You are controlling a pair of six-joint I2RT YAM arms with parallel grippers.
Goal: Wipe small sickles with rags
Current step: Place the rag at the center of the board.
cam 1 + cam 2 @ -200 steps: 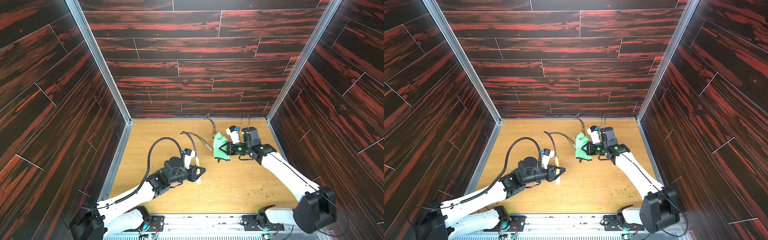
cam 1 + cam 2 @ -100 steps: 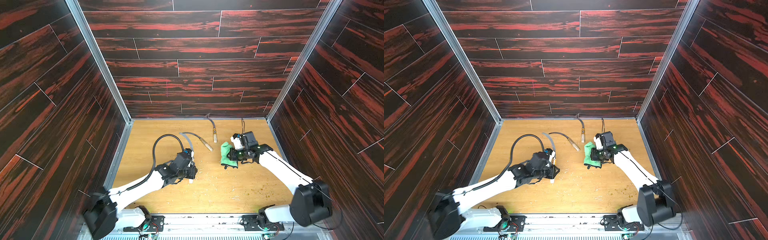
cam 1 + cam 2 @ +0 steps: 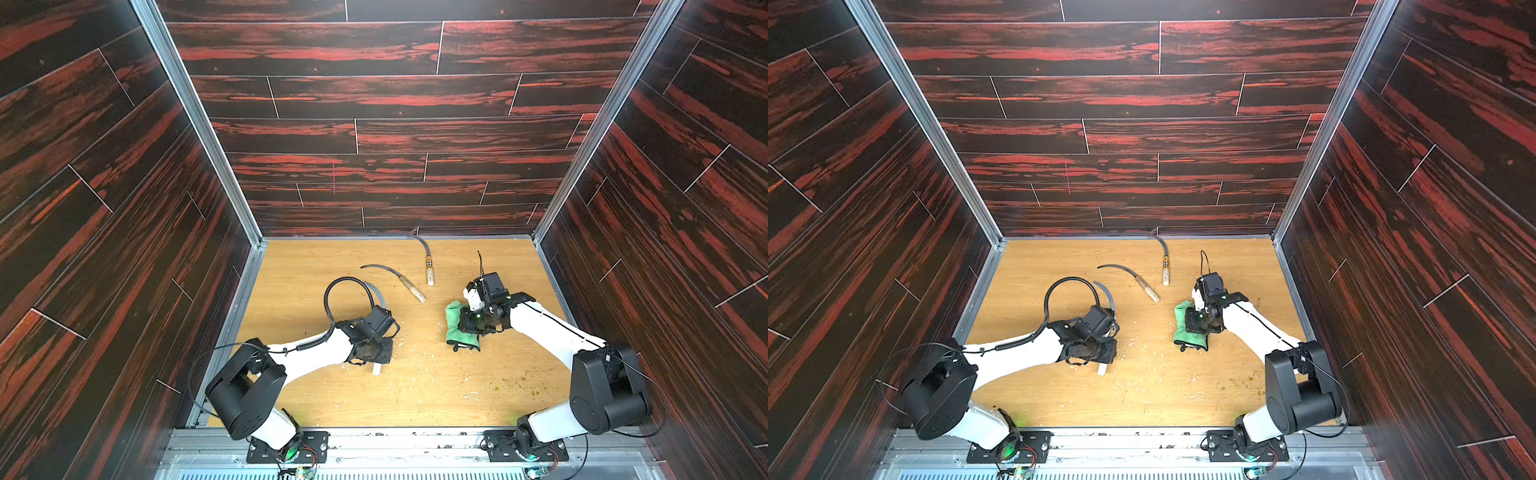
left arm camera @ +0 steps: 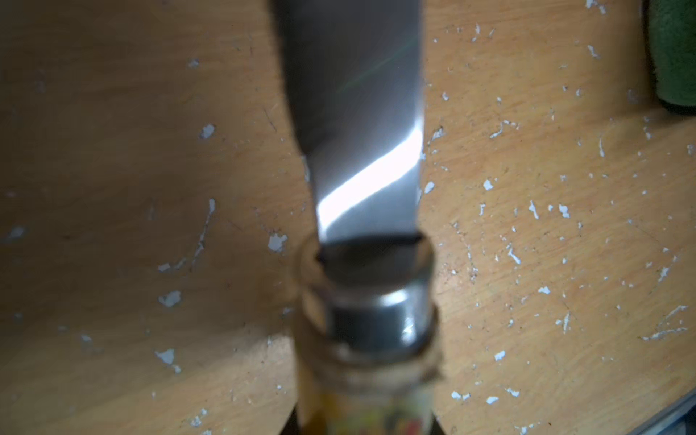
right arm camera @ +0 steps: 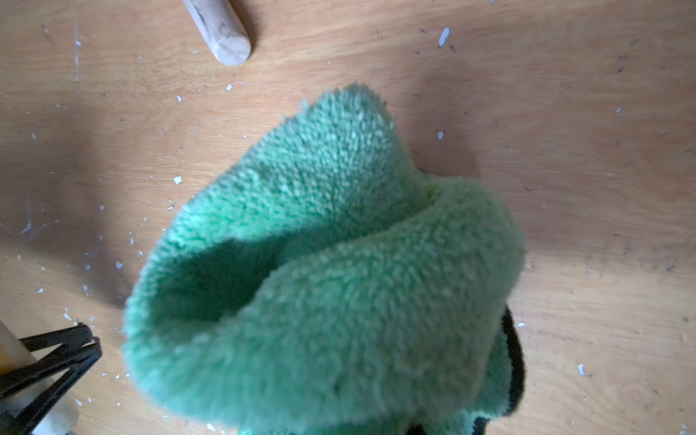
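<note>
**Sickle and rag drawn apart between strokes**

Both arms have dropped and pulled back toward 6 o'clock over the last second, so blade and cloth, close together then, now sit well apart.

The held sickle hangs low over the tabletop. Its pale handle end pokes out toward 6 o'clock and its grey blade runs up toward 12. The left fingers are clenched round the handle.

At its 3 o'clock is the rag, bunched into a fluffy green fold and gripped tight by the right fingers. Its dark-edged lower end seems to rest on the wood.

At about 1 o'clock from the held tool, the second sickle and third sickle lie loose, near each other but not touching. Pale flecks litter the surface.

The step in hand looks like wiping this one blade, paused with the cloth off it. Whether the other two are done cannot be told. The next move calls for bringing the rag's fold back against the flat of the blade. It should then be drawn along it away from the handle, clear of the cutting edge so the pile does not snag, with the left grip steady.
</note>
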